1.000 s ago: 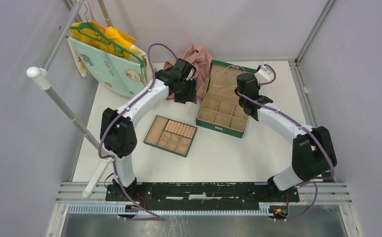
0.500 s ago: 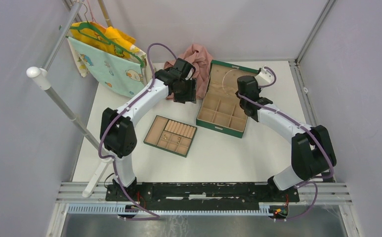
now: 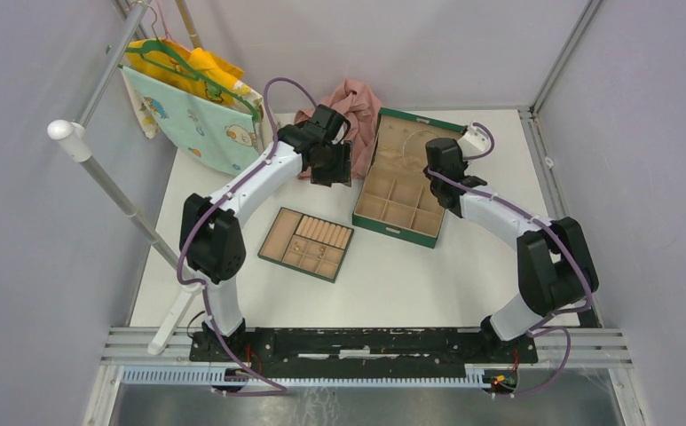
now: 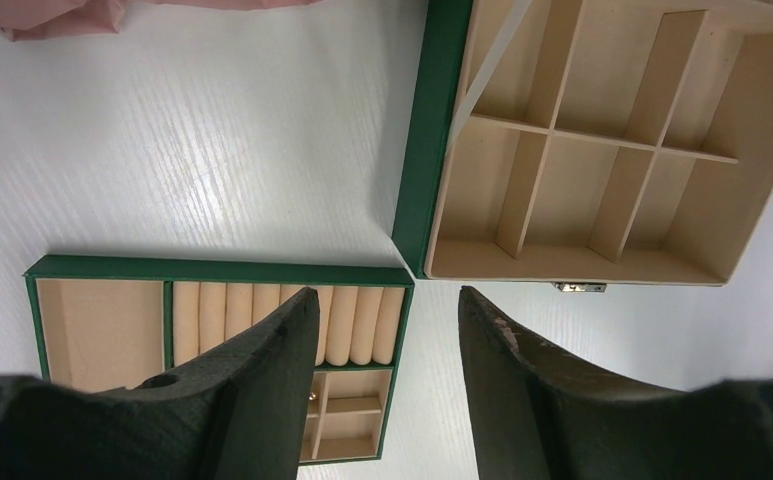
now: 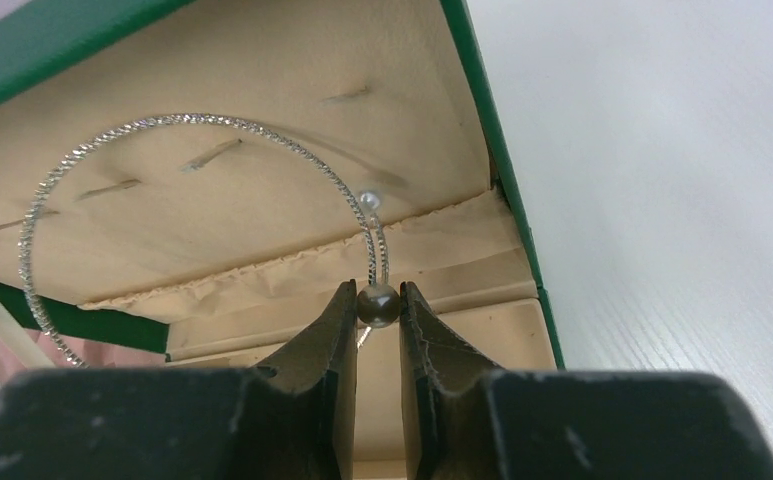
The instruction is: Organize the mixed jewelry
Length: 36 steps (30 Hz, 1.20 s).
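My right gripper is shut on the dark bead at the end of a thin silvery wire loop. The loop hangs in front of the green box's raised tan lid. In the top view the right gripper is over the back half of the green box. My left gripper is open and holds nothing. It hovers over bare table between the box wall and the small tan tray. A tiny gold piece lies in one of the tray's small cells.
A pink cloth lies behind the left gripper. Printed cloths hang from a rack with a slanted pole at the left. The small tray sits left of the box. Grey walls close in the back and both sides.
The right gripper has shifted slightly over the box, and the wire loop it holds has come down a little in front of the lid. The left arm has stayed still.
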Each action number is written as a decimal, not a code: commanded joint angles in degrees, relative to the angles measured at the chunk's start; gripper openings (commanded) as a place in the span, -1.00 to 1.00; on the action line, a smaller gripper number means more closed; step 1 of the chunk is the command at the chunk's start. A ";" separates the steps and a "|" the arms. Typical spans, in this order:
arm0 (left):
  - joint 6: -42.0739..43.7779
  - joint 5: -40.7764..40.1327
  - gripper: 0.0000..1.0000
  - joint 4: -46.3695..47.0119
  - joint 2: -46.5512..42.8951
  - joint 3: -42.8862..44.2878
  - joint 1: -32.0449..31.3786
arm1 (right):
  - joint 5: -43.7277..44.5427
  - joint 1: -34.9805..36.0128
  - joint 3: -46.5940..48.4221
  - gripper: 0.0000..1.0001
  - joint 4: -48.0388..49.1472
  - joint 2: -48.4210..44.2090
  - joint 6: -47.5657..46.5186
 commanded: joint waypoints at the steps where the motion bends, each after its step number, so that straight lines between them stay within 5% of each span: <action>1: 3.09 -0.42 0.20 0.02 0.68 1.85 0.52 | 0.15 -0.53 1.99 -1.00 2.31 1.17 -0.17; 11: 2.82 -0.42 0.20 -0.05 1.14 2.20 0.49 | -0.82 -0.83 1.28 -1.00 1.52 1.84 -0.52; 17: 2.82 -0.16 0.20 -0.09 1.33 2.60 0.52 | -3.11 -0.91 0.80 -0.44 1.77 1.43 -1.02; 27: 2.82 0.21 0.20 -0.09 1.22 2.56 0.54 | -4.49 -0.88 0.40 -0.25 3.60 -1.19 -3.20; 36: 1.85 -4.43 0.27 -0.31 -0.76 0.93 0.54 | -5.07 -1.11 -1.96 0.76 -2.90 -12.64 -12.67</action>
